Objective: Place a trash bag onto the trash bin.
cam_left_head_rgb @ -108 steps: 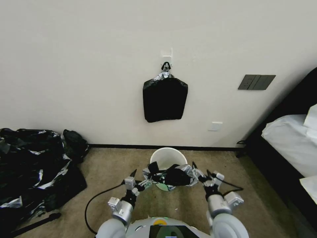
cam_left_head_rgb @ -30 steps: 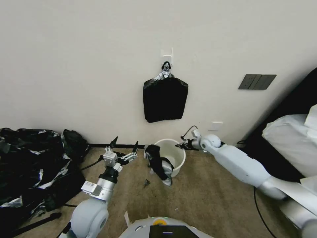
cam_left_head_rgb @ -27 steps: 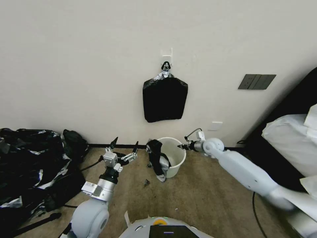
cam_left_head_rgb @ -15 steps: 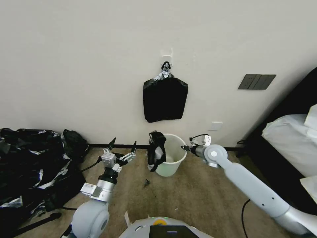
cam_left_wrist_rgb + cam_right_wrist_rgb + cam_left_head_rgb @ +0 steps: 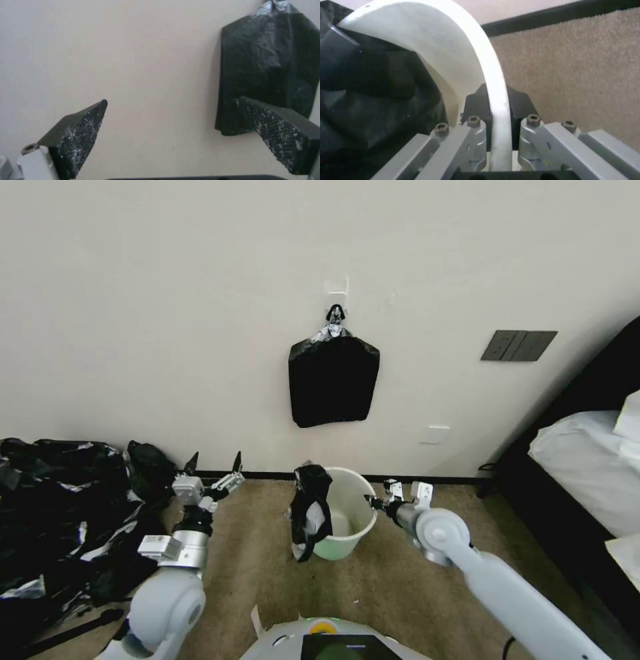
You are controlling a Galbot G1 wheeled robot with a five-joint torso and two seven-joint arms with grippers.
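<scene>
The white trash bin [image 5: 347,513] stands on the carpet below the wall. The black trash bag [image 5: 308,510] hangs crumpled over its left rim, most of it down the outside. My right gripper [image 5: 369,501] is shut on the bin's right rim; in the right wrist view its fingers [image 5: 476,130] clamp the white rim [image 5: 453,45], with the bag [image 5: 370,100] dark inside. My left gripper [image 5: 215,465] is open, raised left of the bin and apart from the bag, with nothing between its pads [image 5: 76,135].
A flat stack of black bags [image 5: 333,380] hangs from a wall hook above the bin. A big heap of black plastic [image 5: 60,513] lies on the floor at left. A bed [image 5: 587,460] stands at right. Open carpet lies in front of the bin.
Both grippers held the bag over the bin before. Now the left gripper is off it and has moved left, while the right gripper has drawn the bin slightly nearer, holding its rim.
</scene>
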